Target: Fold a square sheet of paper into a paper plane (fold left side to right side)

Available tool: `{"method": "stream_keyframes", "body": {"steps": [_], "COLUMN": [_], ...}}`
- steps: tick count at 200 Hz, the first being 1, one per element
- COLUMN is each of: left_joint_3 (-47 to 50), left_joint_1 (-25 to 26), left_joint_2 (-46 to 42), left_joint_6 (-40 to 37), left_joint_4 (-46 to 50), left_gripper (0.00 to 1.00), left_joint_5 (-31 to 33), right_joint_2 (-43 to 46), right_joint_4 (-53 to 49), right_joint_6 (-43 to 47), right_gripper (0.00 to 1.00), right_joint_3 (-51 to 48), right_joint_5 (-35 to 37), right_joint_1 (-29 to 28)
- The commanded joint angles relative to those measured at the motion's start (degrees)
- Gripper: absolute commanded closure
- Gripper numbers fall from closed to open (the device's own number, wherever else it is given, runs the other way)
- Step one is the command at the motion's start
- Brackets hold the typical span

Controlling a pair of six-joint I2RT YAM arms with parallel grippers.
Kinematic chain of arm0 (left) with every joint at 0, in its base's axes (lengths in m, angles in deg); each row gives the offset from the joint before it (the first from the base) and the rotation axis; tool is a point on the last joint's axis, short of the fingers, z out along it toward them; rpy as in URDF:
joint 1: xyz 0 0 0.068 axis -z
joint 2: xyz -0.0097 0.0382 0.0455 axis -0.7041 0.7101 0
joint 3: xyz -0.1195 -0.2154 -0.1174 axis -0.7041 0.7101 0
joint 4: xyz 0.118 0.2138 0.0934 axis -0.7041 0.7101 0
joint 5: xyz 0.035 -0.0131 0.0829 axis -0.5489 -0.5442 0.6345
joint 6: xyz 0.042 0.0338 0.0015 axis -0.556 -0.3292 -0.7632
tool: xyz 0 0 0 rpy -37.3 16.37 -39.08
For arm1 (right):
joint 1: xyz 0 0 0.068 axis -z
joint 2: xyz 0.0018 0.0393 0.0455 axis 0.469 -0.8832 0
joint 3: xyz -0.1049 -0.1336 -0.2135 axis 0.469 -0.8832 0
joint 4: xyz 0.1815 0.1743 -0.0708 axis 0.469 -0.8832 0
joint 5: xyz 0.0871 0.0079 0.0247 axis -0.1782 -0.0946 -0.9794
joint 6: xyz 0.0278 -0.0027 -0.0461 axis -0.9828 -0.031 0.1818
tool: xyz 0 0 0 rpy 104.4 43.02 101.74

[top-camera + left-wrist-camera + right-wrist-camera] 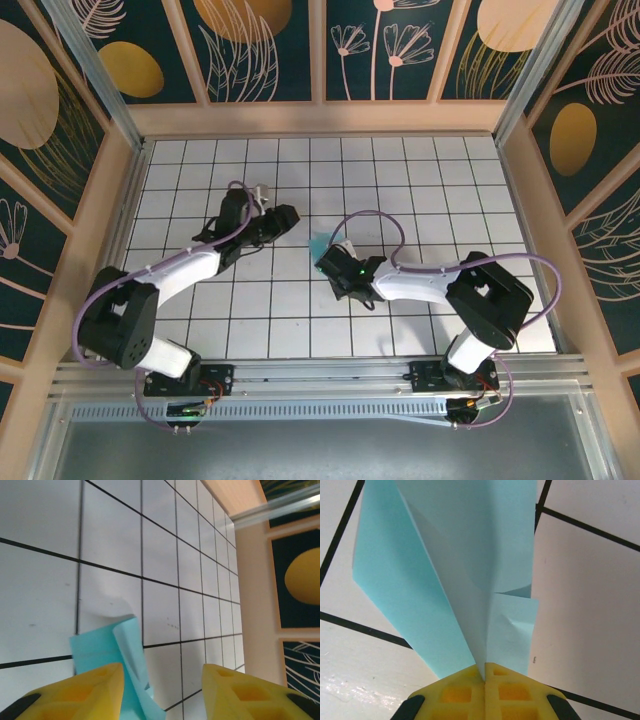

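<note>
mid-fold, i judge: my right fingers (457, 695) are clenched on the thin matte teal paper (445, 580), folded into long tapering flaps, near the middle of the desk (250, 330). my left fingers (95, 687) stand apart, grasping nothing. next move calls for laying it flat and pressing a crisp crease.

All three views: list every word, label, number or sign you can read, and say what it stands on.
None: no readable text anywhere.
Folded teal paper: plain, unmarked.
Table: black grid lines only, no numbers.
Wall panels: painted leaves, flowers and gold ovals, no lettering.
Right arm: a green light, no legible label.
</note>
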Motion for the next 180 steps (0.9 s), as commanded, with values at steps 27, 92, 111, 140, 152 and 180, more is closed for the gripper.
{"method": "stream_keyframes", "body": {"steps": [27, 92, 111, 140, 152, 180], "left_joint_3": [3.9, 9.0, 9.9, 11.3, 11.6, 11.9], "left_joint_1": [-2.3, -2.2, -2.2, -2.1, -2.1, -1.6], "left_joint_2": [-5.9, -6.2, -6.4, -6.0, -5.4, -4.2], "left_joint_6": [-5.2, -5.5, -5.2, -3.9, -3.6, -3.1], "left_joint_4": [7.1, 5.2, 4.9, 3.0, 2.5, 2.0], "left_gripper": [0.54, 0.56, 0.56, 0.57, 0.57, 0.58], "left_joint_5": [0.3, -5.5, -6.3, -7.5, -8.0, -8.5], "right_joint_2": [1.2, 0.9, 0.7, 0.3, -0.4, -2.2], "right_joint_4": [3.3, 7.4, 9.0, 11.5, 11.5, 12.0], "right_joint_6": [1.4, 0.5, -0.4, -1.3, -1.3, -1.4], "right_gripper": [1.00, 1.00, 1.00, 1.00, 1.00, 1.00], "right_joint_3": [-1.4, -1.9, -2.7, -3.3, -3.0, -2.4], "right_joint_5": [-12.4, -27.3, -30.3, -34.4, -34.8, -36.0], "right_joint_1": [2.5, 6.7, 8.1, 9.6, 9.7, 9.8]}}
